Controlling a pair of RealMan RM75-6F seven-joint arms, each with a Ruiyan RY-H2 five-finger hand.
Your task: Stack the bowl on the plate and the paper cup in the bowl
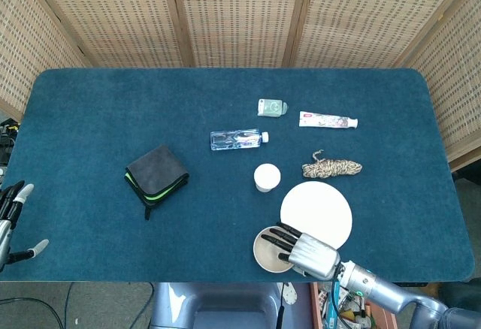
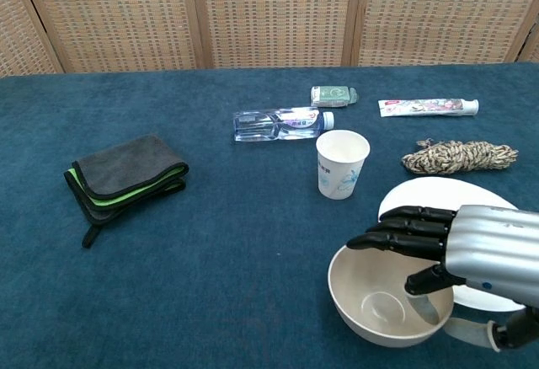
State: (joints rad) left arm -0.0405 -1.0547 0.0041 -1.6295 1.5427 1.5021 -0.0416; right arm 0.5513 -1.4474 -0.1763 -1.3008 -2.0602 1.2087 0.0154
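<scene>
The beige bowl (image 1: 263,252) (image 2: 375,306) sits at the table's near edge, just left of the white plate (image 1: 319,203) (image 2: 438,194). My right hand (image 1: 307,252) (image 2: 476,247) hovers over the bowl's right side, its fingers stretched out across the opening and the index finger dipping inside the rim. No firm hold on the bowl shows. The white paper cup (image 1: 267,176) (image 2: 342,163) stands upright beyond the bowl, left of the plate. At the far left edge, off the table, my left hand (image 1: 11,220) hangs with fingers apart and holds nothing.
A folded grey cloth (image 1: 156,176) (image 2: 126,175) lies at the left. Behind the cup lie a clear bottle (image 1: 239,140) (image 2: 282,122), a green packet (image 1: 272,107), a toothpaste tube (image 1: 328,120) and a coil of rope (image 1: 332,167) (image 2: 459,156).
</scene>
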